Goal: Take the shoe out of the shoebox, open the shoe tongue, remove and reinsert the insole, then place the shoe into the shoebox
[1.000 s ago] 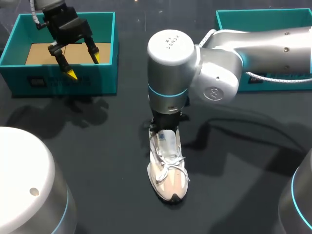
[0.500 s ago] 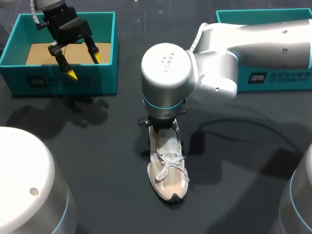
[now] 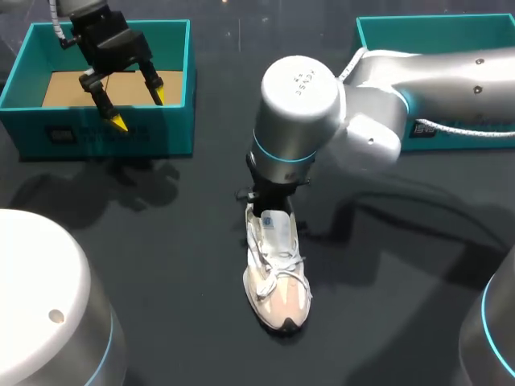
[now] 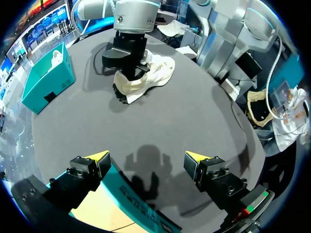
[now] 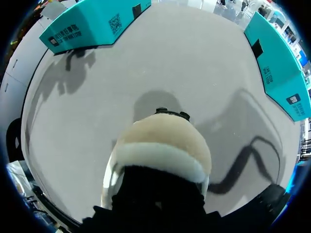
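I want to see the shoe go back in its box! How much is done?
Done: the shoe is out of the box and sits on the table. In hand: the right arm is down at the shoe's heel; whether the insole has been out, I cannot tell. The left pincer hangs open over the box. Left: putting the shoe back in.

Shoe [image 3: 276, 277] is cream-white, laces white, toe peach-tinged. Shoebox [image 3: 105, 137] teal outside, tan cardboard floor; worktop [image 3: 161, 257] matte black. Left gripper [image 3: 138, 109] black, fingers [image 3: 118, 122] tipped bright yellow; right arm [image 3: 298, 96] silver-grey, cyan ring.
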You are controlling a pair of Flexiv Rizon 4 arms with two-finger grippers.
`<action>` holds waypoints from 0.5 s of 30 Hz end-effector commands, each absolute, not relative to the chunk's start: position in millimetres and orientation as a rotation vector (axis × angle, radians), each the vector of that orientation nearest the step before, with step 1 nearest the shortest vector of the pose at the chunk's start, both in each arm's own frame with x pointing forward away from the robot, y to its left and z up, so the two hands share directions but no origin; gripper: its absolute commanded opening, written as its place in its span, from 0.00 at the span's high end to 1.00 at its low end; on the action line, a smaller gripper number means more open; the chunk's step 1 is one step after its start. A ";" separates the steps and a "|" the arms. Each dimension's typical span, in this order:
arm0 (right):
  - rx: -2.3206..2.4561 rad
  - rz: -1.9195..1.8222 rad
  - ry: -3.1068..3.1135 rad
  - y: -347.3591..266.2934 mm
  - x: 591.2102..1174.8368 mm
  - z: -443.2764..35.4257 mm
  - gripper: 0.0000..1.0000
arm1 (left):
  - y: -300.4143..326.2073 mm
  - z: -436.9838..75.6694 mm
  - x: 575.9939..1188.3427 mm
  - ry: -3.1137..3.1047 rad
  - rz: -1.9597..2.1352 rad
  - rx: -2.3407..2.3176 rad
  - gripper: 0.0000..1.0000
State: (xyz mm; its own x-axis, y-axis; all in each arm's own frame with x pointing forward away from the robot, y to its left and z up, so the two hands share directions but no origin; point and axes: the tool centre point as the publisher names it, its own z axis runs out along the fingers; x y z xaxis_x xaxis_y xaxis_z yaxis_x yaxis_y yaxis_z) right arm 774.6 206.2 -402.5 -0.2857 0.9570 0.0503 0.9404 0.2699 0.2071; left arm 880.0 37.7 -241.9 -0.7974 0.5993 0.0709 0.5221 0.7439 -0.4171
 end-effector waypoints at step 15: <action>2.060 0.032 2.385 212.9 690.9 -467.7 1.00 | 38.4 -241.7 880.1 -2.743 0.564 -0.893 0.00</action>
State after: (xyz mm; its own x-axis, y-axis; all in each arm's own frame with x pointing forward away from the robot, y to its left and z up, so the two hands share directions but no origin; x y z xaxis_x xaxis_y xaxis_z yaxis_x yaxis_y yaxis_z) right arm 702.7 206.6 -401.4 -0.1521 0.9880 0.0271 0.9884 0.1522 0.0000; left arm 880.0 37.8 -241.9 -0.7974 0.5992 0.0711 0.5219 0.7441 -0.4171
